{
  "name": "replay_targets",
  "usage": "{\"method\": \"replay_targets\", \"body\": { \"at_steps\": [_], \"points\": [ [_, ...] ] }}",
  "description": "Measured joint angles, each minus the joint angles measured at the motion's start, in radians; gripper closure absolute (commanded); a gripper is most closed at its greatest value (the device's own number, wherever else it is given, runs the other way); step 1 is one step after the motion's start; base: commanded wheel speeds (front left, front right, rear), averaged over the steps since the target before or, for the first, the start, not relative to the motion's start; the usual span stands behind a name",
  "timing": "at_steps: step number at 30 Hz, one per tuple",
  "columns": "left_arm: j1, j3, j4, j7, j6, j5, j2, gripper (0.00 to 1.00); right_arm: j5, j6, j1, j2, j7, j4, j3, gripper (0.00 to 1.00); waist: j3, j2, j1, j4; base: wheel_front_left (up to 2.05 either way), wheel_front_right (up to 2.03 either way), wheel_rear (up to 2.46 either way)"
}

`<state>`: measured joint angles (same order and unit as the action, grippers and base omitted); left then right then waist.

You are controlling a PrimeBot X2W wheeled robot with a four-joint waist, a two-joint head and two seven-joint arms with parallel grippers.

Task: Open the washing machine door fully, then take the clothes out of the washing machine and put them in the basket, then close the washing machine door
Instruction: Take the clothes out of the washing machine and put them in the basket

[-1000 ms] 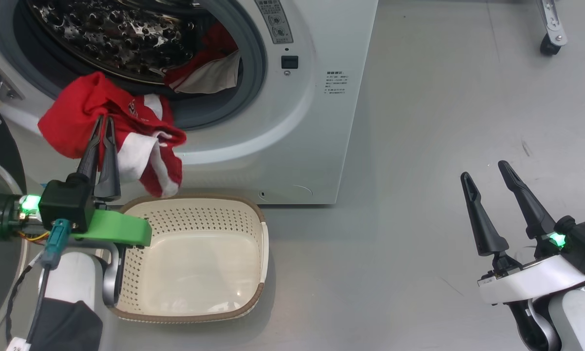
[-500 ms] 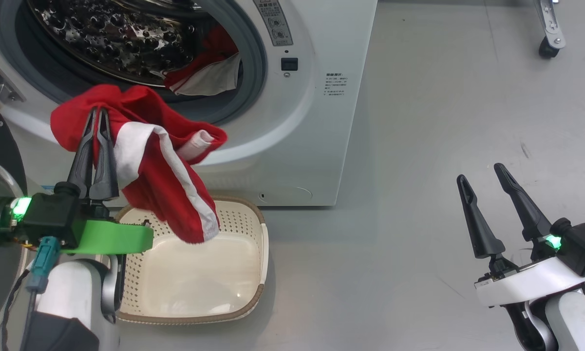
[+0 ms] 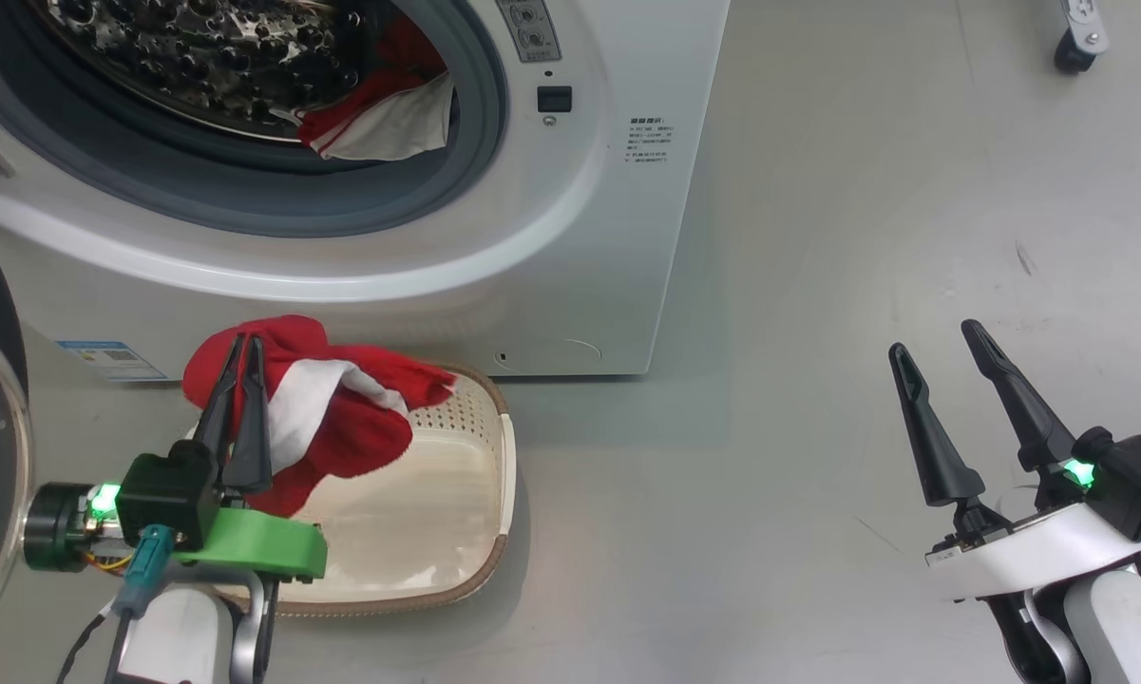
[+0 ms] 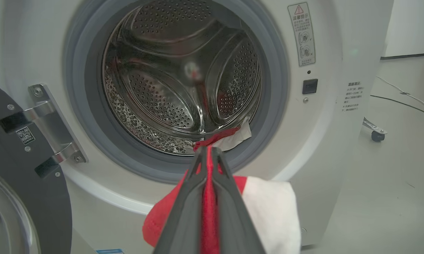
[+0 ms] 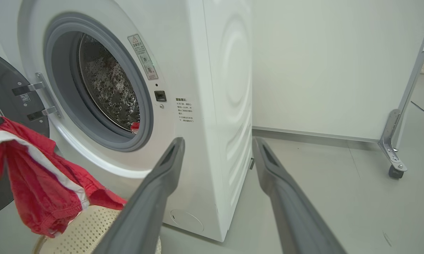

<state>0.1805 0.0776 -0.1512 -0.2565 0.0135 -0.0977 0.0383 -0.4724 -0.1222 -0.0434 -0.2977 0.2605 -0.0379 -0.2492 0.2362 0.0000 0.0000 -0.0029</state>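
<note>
The garment (image 3: 342,427) is pinched between the pressed-together fingers of the left pincer (image 3: 246,342) and hangs over the back left of the basket (image 3: 505,456), its lower folds inside the rim. Release is best made once the cloth is carried over the basket's middle and lowered, so that nothing trails outside. The left arm is held above the basket's left side, fingers pointed toward the machine (image 3: 627,237). The right pincer (image 3: 932,338) is spread wide, well apart. A second garment (image 3: 380,123) lies in the drum (image 3: 199,57).

On smooth grey floor (image 3: 817,285): big white front-loading washing machine (image 3: 618,237) far left, cream perforated plastic basket (image 3: 507,456) just beside it, nearer.
</note>
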Motion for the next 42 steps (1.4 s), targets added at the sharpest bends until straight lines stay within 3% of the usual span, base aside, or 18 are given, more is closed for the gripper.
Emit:
{"method": "replay_targets", "body": {
  "at_steps": [16, 23, 42],
  "points": [
    [0.01, -0.013, -0.202, 0.058, 0.045, -0.033, -0.001, 1.0, -0.021, 0.0, -0.046, -0.035, 0.0, -0.031, -0.023, 0.0, 0.131, 0.0, 0.0, -0.058, 0.0, 0.0, 0.0],
    [0.078, -0.047, -0.296, 0.071, 0.074, -0.032, -0.001, 1.0, -0.039, 0.0, -0.09, -0.043, 0.0, -0.038, -0.025, 0.0, 0.202, 0.0, 0.0, -0.102, 0.0, 0.0, 0.0],
    [0.259, -0.094, -0.526, 0.09, 0.095, -0.024, -0.002, 1.0, -0.079, 0.0, -0.169, -0.063, 0.0, -0.047, -0.012, 0.0, 0.392, 0.0, 0.0, -0.209, 0.0, 0.0, 0.0]
  ]
}}
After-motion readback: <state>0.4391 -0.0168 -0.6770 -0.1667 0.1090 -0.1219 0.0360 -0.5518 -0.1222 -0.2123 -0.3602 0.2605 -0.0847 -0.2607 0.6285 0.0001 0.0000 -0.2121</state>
